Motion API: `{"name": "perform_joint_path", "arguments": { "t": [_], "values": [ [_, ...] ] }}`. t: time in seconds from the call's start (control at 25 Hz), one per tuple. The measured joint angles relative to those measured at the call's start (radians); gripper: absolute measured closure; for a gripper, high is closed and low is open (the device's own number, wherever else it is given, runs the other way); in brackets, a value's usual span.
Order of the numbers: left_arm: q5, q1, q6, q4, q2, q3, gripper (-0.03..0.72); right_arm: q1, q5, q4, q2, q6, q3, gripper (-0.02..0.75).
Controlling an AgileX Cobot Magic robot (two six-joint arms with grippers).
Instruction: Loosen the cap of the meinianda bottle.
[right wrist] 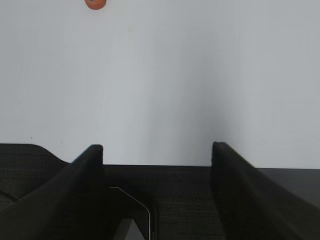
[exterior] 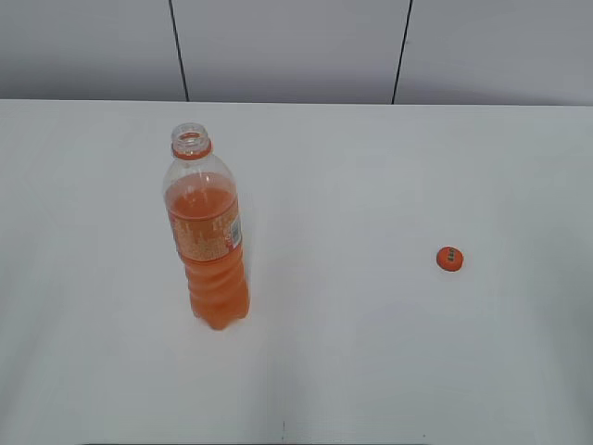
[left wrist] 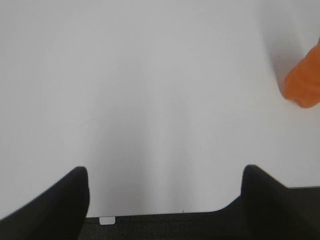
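Standing upright on the white worktop [exterior: 389,371], the meinianda bottle [exterior: 208,241] sits toward the left side, roughly midway between the far and near edges. Its neck is open, with only the orange ring around the mouth, and orange drink fills it to just above the printed label. Off the bottle, the cap [exterior: 448,259] lies flat on the worktop well to the right, closer to the right edge, its small dark mark facing up.

Neither arm appears in the exterior view. From the left wrist view, the left gripper [left wrist: 165,200] has its two dark fingers spread wide with nothing between them, hovering near the worktop's near edge; the orange base of the bottle [left wrist: 304,80] shows at the right border, well apart from the fingers. From the right wrist view, the right gripper [right wrist: 157,190] is likewise spread and empty, at the near edge, with the cap [right wrist: 95,3] far ahead at the top of that view.
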Motion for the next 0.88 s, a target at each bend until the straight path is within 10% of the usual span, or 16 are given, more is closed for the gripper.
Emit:
{"name": "perform_joint_path", "arguments": {
  "t": [0.88],
  "values": [
    [0.001, 0.0, 0.0, 0.003, -0.289, 0.0, 0.126, 0.0, 0.008, 0.0, -0.52, -0.046, 0.075, 0.234]
  ]
}}
